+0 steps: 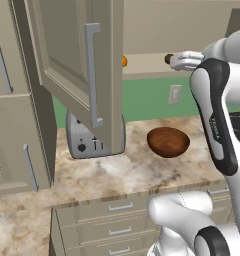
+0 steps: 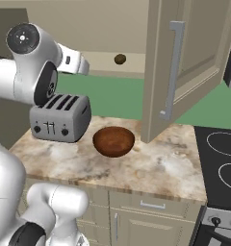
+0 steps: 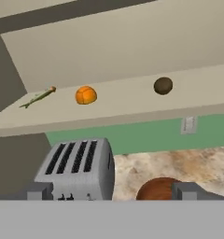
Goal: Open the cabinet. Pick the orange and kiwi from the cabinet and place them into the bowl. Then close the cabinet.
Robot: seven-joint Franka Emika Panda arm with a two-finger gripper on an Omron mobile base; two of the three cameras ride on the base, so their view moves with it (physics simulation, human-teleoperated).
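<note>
1. We see the wide beige upper wall cabinet [image 3: 132, 51] standing open: its left raised-panel door [image 1: 79, 65] with a long silver bar handle [image 1: 92, 75] swings out over the counter in the left base view, and its right door [image 2: 185, 62] does the same in the right base view.
2. On the cabinet's bottom shelf lies the small bright orange ball of an orange [image 3: 86, 95], and well to its right (as the hand view has it) the dull brown-green kiwi [image 3: 163, 86].
3. A thin green, stalk-like item [image 3: 38, 97] lies on the same shelf, left of the orange — we cannot tell what it is.
4. The two-finger gripper [image 3: 112, 191] is raised in front of the open cabinet, its finger tips spread wide apart at the bottom of the hand view, with nothing between them.
5. Below, on the mottled beige stone counter [image 2: 156, 166], the round reddish-brown wooden bowl [image 2: 113, 141] sits upright just beside the silver four-slot toaster [image 2: 59, 117] — apart from it, not touching.
6. We see no fruit in the bowl in the right base view.
7. A green wall [image 1: 147, 100] with a white socket [image 1: 175, 94] runs behind the counter; a black hob [image 2: 221, 161] lies at the counter's right end.
</note>
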